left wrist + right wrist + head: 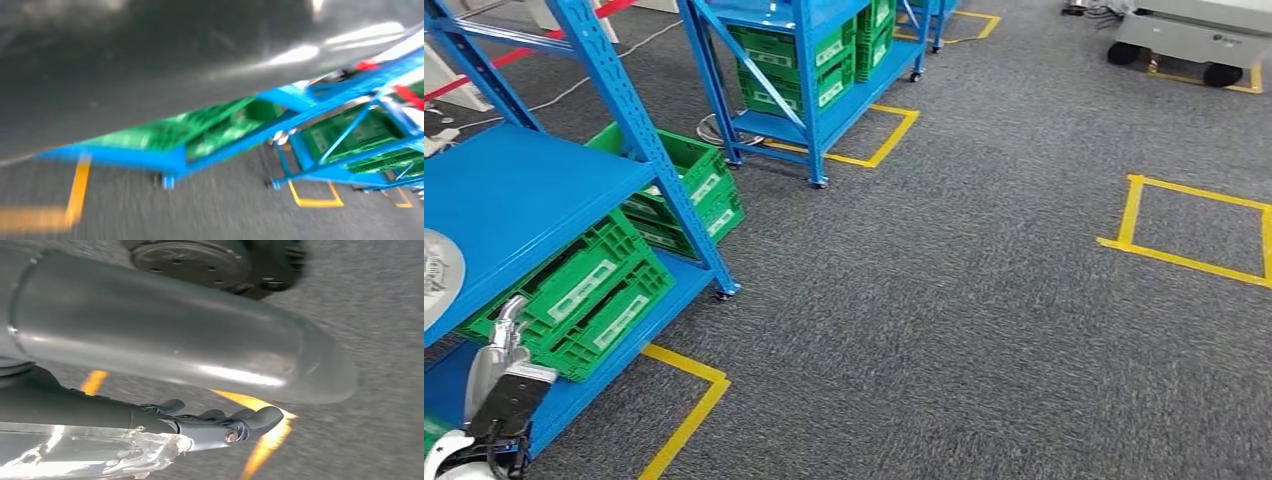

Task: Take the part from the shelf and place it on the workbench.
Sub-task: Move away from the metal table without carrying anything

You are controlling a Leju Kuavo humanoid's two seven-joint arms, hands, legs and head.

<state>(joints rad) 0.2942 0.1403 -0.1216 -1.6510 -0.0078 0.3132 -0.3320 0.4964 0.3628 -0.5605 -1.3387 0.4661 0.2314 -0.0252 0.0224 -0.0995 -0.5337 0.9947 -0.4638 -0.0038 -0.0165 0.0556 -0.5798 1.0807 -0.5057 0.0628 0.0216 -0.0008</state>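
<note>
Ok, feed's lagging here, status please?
Left hand low by the blue shelf, grip unclear. Right hand hanging, nothing in it. Silver part on the shelf, untouched. Green crates below it.

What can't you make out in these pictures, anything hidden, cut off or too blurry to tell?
- Round silver part on the blue shelf: cut off by the head view's left edge.
- Left hand: the left arm runs off the head view's bottom corner; open or shut, cannot tell.
- Left wrist view: motion blur smears the green crates; their labels are unreadable.
- Right hand: dark fingers lie beside crinkled clear plastic; whether it holds anything is unclear.
</note>
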